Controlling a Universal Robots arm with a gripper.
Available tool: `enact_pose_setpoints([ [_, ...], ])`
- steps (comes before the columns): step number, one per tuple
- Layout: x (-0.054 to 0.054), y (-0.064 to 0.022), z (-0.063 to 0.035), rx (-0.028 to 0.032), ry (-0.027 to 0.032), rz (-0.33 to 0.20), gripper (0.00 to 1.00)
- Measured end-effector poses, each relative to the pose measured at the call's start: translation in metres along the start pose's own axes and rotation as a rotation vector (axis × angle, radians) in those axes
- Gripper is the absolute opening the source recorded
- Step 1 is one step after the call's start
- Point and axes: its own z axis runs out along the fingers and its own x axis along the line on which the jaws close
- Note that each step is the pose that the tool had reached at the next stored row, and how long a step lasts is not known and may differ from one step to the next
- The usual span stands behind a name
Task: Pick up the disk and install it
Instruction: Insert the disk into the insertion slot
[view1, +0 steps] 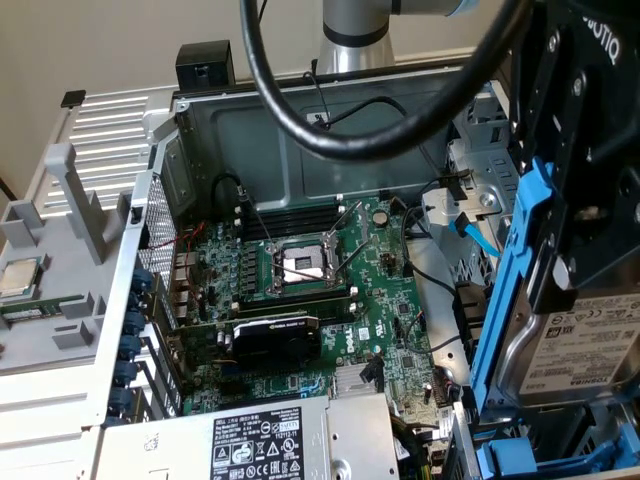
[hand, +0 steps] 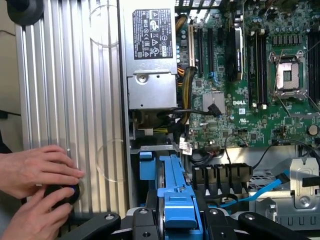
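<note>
— What are the jaws holding?

— They're closing partway onto the disk (view1: 585, 345), pinching its blue carrier (hand: 177, 202) at the right edge of the exterior view.

— So the pickup is done?

— Yes, it's hanging over the open computer case (view1: 230, 140). It isn't sitting in a bay yet, though that corner is probably too cramped to judge.
</note>
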Motion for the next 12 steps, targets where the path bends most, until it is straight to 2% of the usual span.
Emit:
enact_pose_setpoints([
  [8,0.0001,0.0000,0.0000,0.0000,0.0000,0.001,0.37],
  [12,0.0049,-0.0006,0.0003,0.0000,-0.0004,0.001,0.37],
])
